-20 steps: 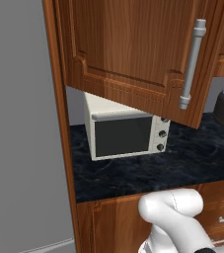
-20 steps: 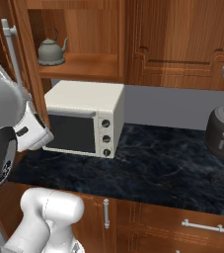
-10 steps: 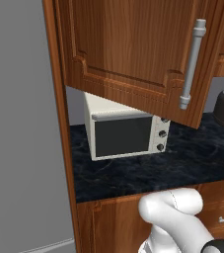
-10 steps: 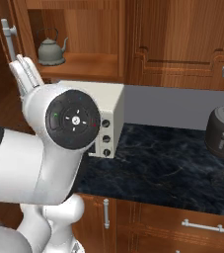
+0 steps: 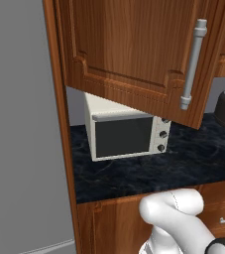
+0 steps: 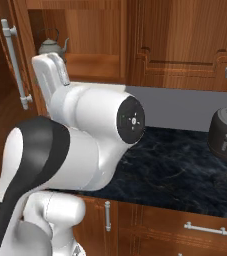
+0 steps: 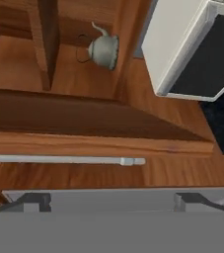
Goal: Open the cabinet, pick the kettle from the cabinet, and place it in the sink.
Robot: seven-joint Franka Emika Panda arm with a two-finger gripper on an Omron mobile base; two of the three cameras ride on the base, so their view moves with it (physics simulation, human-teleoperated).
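The reddish-brown wooden wall cabinet [image 6: 80, 37] is seen with its raised-panel door [image 5: 134, 54] swung open; the small grey-green metal kettle [image 6: 51, 46] is seated on its shelf, above the white microwave oven [image 5: 126, 133]. The two-finger gripper [image 7: 111, 200] is held spread wide with nothing between its dark tips, well apart from the kettle.

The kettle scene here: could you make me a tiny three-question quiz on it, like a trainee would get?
1. True or false: the cabinet door is open.
2. Where does the kettle sit? A) on the counter B) on the cabinet shelf C) in the hand
3. What white appliance stands on the dark counter under the cabinet?

Key: 1 true. 2 B. 3 the microwave.
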